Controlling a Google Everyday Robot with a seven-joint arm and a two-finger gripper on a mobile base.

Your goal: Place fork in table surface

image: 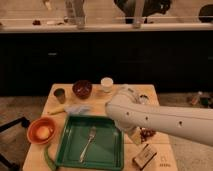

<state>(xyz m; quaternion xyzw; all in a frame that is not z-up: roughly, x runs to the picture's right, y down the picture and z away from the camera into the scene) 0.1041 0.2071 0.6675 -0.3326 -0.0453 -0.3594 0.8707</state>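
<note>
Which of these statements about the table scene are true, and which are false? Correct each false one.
1. The fork lies inside the green tray. True.
2. The gripper is holding the fork. False: it hangs under the white arm, at the tray's right edge, apart from the fork.
3. The orange bowl sits to the left of the tray. True.
4. The dark red bowl stands inside the tray. False: it stands on the table surface, behind the tray.
</note>
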